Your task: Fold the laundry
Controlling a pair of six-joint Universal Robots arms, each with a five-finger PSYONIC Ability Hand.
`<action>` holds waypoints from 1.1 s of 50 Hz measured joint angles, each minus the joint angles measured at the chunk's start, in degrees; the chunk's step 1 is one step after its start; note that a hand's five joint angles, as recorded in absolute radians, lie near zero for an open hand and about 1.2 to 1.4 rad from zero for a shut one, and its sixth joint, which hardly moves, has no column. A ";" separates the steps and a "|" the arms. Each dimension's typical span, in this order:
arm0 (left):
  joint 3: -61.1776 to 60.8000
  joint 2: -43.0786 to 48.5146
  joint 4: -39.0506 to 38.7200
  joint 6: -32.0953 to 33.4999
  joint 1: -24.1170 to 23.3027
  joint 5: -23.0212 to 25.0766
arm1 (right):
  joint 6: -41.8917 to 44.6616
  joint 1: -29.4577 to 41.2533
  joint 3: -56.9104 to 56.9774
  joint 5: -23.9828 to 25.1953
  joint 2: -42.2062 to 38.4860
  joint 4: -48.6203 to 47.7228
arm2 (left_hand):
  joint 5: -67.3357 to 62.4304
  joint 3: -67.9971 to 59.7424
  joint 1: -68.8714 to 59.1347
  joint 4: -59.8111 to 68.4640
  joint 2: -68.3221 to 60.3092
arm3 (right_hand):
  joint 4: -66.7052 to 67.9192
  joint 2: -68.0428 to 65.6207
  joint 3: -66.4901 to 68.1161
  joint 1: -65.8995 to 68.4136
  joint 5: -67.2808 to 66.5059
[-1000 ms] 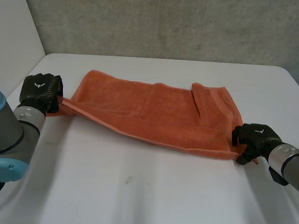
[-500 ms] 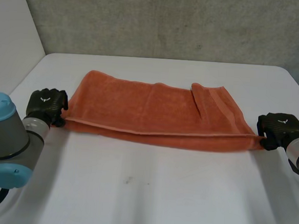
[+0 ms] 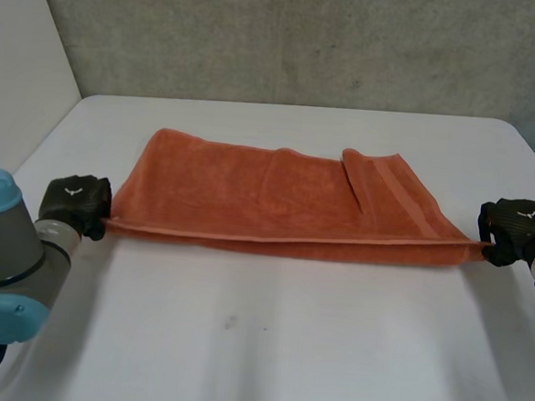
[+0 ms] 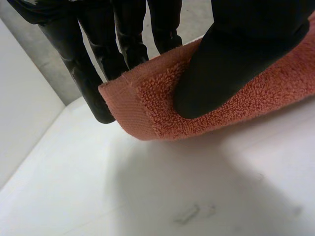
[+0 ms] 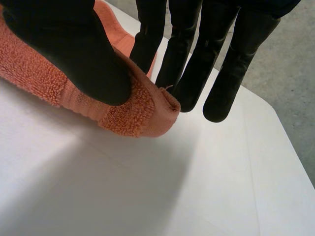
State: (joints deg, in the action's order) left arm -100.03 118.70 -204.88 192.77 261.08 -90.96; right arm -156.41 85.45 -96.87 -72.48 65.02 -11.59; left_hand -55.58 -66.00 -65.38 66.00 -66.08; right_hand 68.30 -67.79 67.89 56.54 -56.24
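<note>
An orange towel (image 3: 277,197) lies across the white table (image 3: 266,347), its near edge pulled into a straight, taut line just above the surface. My left hand (image 3: 76,204) pinches the towel's near left corner (image 4: 147,108) between thumb (image 4: 236,54) and fingers (image 4: 98,73). At the opposite end my right hand (image 3: 518,227) pinches the near right corner (image 5: 138,113) the same way, thumb (image 5: 74,54) on top, fingers (image 5: 197,64) behind. A narrow flap (image 3: 354,174) is folded over on the towel's far right part.
A grey wall (image 3: 297,37) stands behind the table's far edge. A white panel (image 3: 20,64) rises along the left side. Bare tabletop stretches between the towel and the near edge.
The right hand moved outward with its corner, the left coming nearer. The slack, slanted near edge has been drawn into a straight line.
</note>
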 measured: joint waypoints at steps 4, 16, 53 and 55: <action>-1.64 -3.25 0.67 0.01 0.60 -0.12 | 0.86 0.05 -0.32 0.11 1.26 1.24 | -2.04 -2.45 -1.59 2.49 -2.49 | 0.00 0.00 0.00 0.00 0.00; -9.51 -25.60 16.51 1.95 2.49 -0.14 | 20.01 -2.35 -0.18 2.13 16.12 24.89 | -3.06 -3.60 -2.39 3.68 -3.68 | 0.03 0.00 0.00 0.00 -0.04; 21.24 -4.19 10.44 11.41 -1.16 -0.11 | 21.93 10.28 27.37 -13.51 -0.48 12.54 | -3.40 -3.68 -3.27 3.72 -3.72 | 0.04 0.00 0.09 0.00 -0.37; 25.38 -4.69 7.22 11.29 -1.80 -0.15 | 19.31 11.04 32.02 -14.46 0.31 9.49 | -3.40 -3.69 -3.44 3.72 -3.72 | 0.03 0.00 0.11 0.00 -0.37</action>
State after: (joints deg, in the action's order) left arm -74.65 114.01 -197.66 204.07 259.28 -91.11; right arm -137.09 96.48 -64.85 -86.94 65.33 -2.10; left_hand -58.98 -69.69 -68.82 69.72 -69.80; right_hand 68.33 -67.79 68.00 56.54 -56.61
